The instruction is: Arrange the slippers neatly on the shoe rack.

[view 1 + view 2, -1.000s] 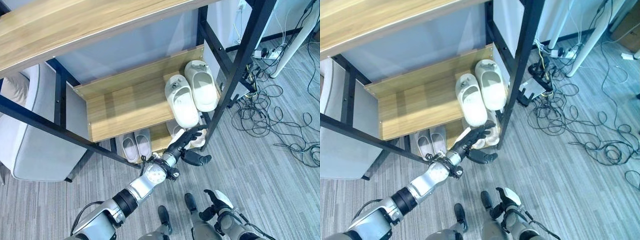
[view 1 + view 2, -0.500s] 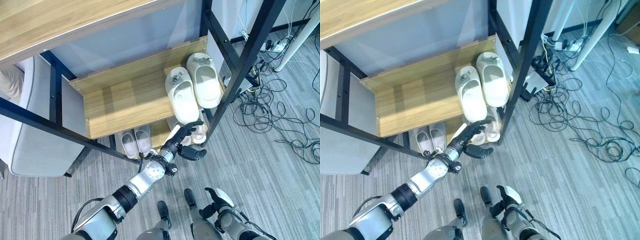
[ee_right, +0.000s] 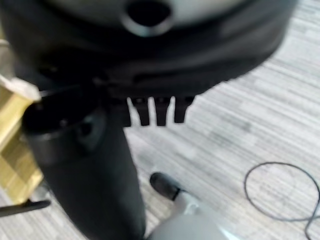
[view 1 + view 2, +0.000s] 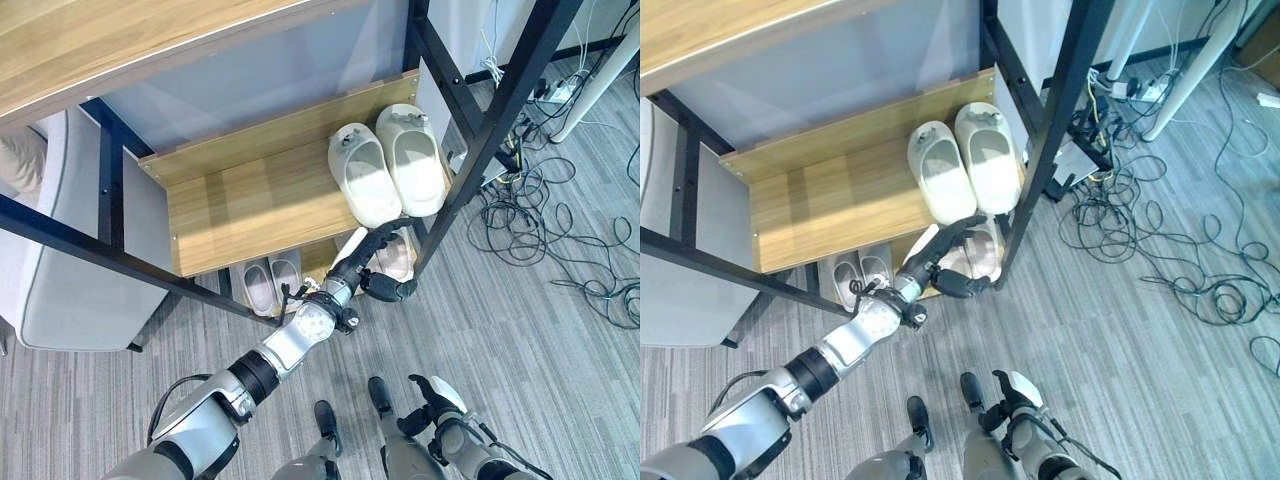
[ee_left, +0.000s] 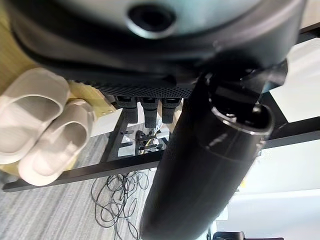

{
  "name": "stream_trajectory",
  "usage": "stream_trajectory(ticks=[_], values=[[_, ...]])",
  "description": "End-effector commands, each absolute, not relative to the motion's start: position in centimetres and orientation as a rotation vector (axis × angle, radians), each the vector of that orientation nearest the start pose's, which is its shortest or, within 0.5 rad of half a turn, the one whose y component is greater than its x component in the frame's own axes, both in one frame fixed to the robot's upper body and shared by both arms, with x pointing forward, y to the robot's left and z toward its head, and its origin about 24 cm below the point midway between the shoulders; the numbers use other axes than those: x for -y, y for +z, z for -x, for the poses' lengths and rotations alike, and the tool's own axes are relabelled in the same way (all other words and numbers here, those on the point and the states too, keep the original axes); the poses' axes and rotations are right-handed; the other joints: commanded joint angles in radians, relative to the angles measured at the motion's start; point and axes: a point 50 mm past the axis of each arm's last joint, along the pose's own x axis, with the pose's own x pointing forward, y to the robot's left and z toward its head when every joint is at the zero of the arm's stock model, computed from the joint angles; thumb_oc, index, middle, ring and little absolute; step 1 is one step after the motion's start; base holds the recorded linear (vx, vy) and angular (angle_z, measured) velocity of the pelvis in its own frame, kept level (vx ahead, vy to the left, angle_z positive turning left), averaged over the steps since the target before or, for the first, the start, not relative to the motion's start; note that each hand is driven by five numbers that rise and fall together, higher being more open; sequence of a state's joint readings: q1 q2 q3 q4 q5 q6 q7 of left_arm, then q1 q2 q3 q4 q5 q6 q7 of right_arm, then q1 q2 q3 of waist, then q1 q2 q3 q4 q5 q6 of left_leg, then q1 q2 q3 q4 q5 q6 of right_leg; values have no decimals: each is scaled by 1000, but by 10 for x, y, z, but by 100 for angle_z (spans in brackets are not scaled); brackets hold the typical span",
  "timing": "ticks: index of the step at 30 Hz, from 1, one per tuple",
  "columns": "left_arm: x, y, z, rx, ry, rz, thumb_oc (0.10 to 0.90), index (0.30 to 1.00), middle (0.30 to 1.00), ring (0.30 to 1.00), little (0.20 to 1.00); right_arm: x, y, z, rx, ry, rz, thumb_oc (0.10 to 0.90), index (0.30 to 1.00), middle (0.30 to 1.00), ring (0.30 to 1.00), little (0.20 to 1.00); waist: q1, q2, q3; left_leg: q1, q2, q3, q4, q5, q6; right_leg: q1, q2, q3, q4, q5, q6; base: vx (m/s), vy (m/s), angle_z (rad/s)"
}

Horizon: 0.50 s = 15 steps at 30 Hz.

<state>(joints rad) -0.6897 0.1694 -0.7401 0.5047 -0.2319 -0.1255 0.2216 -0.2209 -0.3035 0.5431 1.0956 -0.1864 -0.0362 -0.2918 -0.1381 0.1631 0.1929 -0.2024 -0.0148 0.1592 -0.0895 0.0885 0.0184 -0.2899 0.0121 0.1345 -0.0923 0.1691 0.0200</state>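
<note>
The shoe rack [image 4: 260,205] is a black-framed unit w/ wooden shelves; on its middle shelf, at the robot's right end, a pair of cream slippers [image 4: 388,172] lies side by side, toes toward the front, already fairly neat. Under that shelf sit a small pale pair [image 4: 264,283] on the lower level and a beige pair [image 5: 42,122] at the right end, near the front upright. They look like moulded foam: light, springy, a bit slick, not fragile, so prob. best taken by the heel rim or the strap arch, w/ little force. The left hand [image 4: 372,266] reaches in below the middle shelf, fingers straight, thumb spread apart, holding nothing, just by the beige pair. The right hand [image 4: 432,404] hangs low near the floor, fingers loosely relaxed, empty. In the way: the shelf edge overhead and the black upright [image 4: 478,138] to the right leave a tight slot. A tangle of cables [image 4: 545,225] lies on the floor further right, and a grey chair [image 4: 65,270] stands left of the rack.
</note>
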Motion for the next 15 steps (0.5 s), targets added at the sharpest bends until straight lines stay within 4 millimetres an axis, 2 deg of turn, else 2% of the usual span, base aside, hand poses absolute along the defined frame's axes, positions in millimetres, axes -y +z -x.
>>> stream_trajectory(ticks=[1, 4, 15], values=[[5, 144, -338, 408, -460, -217, 800, 900, 900, 900, 900, 211, -125, -187, -756, 147, 903, 800, 900, 900, 900, 900, -10, -39, -75, -27, -30, -73, 2, -144, 5, -27, -57, -31, 13, -82, 35, 0, 0, 0], [4, 141, -337, 399, -460, -207, 800, 900, 900, 900, 900, 212, -126, -185, -762, 146, 901, 800, 900, 900, 900, 900, -7, -41, -75, -23, -27, -74, 2, -144, 6, -23, -57, -33, 13, -85, 35, 0, 0, 0], [-9, 106, -324, 277, -494, -155, 800, 900, 900, 900, 900, 208, -123, -194, -757, 127, 862, 800, 900, 900, 900, 900, 16, -61, -72, -4, -27, -93, 2, -141, 4, 9, -57, -57, 13, -92, 33, -18, -7, 6]])
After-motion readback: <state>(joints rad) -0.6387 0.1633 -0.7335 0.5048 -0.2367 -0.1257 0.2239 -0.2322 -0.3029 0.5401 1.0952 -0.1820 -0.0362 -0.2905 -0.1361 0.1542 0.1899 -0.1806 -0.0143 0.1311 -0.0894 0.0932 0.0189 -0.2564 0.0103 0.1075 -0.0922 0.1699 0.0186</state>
